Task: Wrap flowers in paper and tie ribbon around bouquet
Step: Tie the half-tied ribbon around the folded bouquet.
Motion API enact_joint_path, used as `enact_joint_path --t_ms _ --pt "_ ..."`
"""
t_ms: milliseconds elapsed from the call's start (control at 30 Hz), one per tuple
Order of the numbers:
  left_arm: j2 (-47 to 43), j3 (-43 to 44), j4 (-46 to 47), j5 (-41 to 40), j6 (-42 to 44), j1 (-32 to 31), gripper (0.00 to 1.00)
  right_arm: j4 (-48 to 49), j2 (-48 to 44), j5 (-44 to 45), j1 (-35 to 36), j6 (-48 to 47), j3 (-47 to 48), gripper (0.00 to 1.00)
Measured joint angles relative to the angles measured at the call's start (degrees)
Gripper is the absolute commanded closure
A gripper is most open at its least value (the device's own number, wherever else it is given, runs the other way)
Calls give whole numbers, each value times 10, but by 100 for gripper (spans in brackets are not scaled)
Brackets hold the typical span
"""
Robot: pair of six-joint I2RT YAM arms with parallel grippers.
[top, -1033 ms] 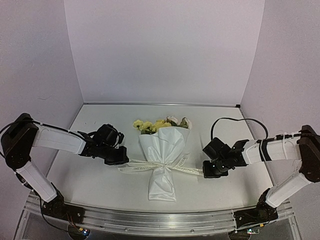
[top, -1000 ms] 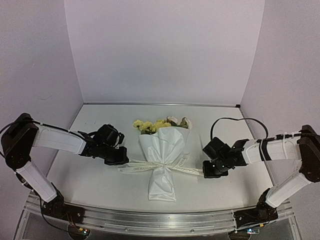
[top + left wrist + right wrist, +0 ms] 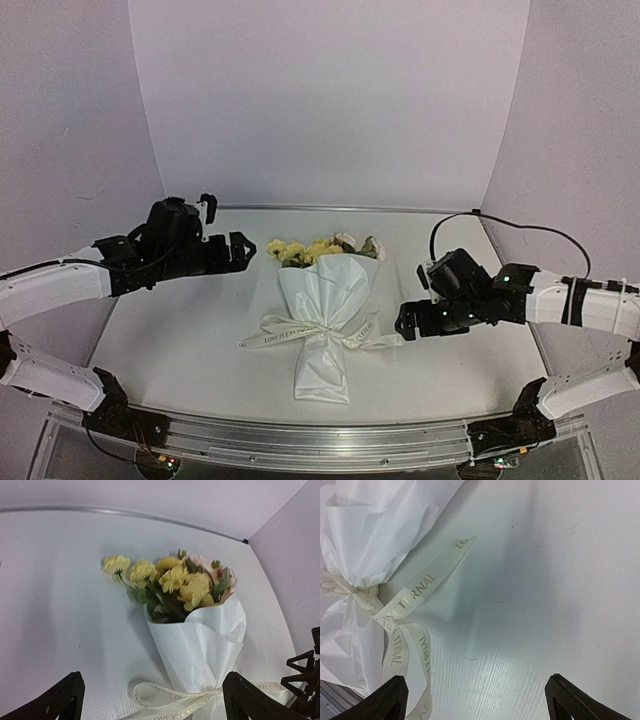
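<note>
Lying mid-table, bouquet (image 3: 328,295); left hand (image 3: 238,250), right hand (image 3: 405,325) both wide, empty, well apart either side.

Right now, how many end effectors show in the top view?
2. The left end effector hangs open left of the flowers. The right end effector is open beside the right tail of the ribbon, gripping nothing. None looks hidden.
</note>
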Motion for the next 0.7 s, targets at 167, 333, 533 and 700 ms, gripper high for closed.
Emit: enact_joint_path --t_ms 167,333,533,700 --pt "-39 44 1 -23 19 1 0 -29 -63 42 0 -18 4 2" --pt "-57 49 -5 -35 31 1 0 -48 -98 82 0 -23 -1 2" --pt "-57 49 -17 -35 31 1 0 -78 -134 122 0 -23 -12 2" --pt "-57 49 -26 -36 30 1 0 -101 -155 141 0 -25 -12 2"
